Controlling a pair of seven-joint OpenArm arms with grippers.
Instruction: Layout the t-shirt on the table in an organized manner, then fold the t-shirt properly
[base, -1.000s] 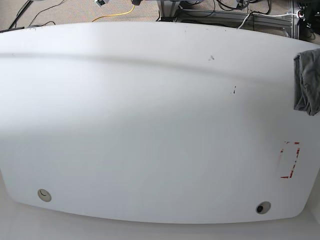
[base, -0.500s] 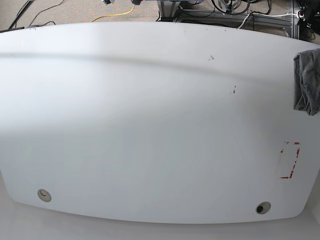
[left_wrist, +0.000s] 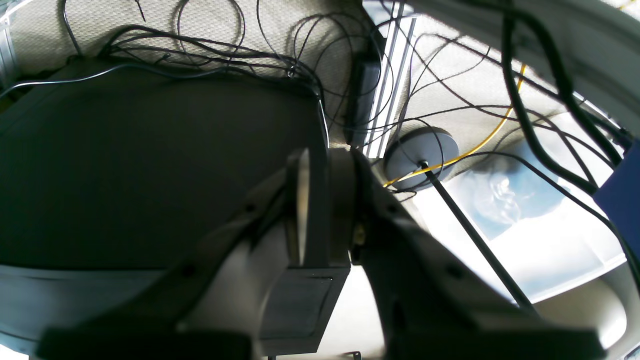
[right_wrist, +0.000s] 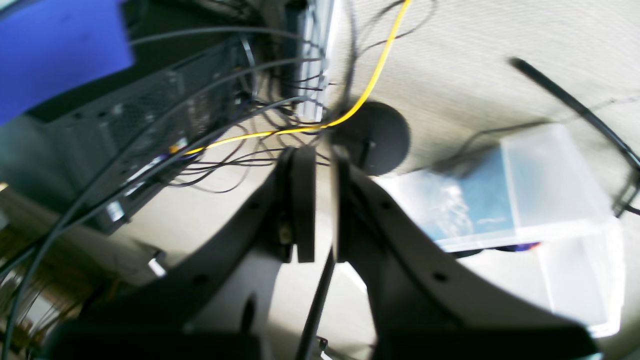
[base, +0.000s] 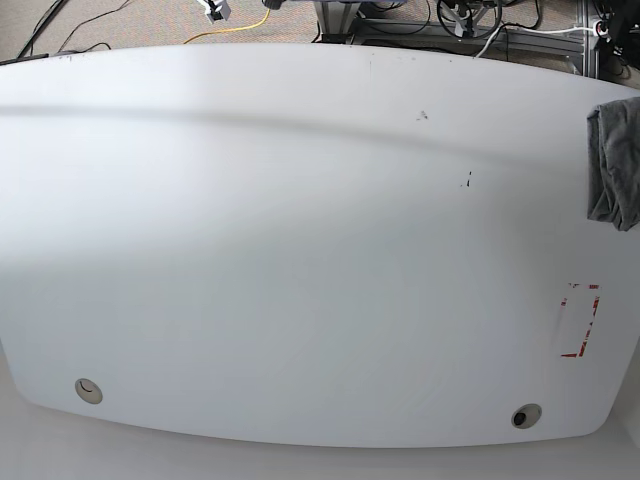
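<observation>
The t-shirt (base: 615, 165) is lying bunched at the table's (base: 300, 250) far right edge. Both grippers, left (left_wrist: 320, 200) and right (right_wrist: 320, 200), are hanging over the cabled floor, jaws closed, holding nothing.

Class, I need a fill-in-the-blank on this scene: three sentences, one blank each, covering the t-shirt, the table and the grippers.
1. In the base view the t-shirt lies bunched at the table's ____ edge.
2. The tape rectangle on the table is ____.
3. The jaws of the left gripper and right gripper are both ____.

Missing words: right; red; shut
</observation>
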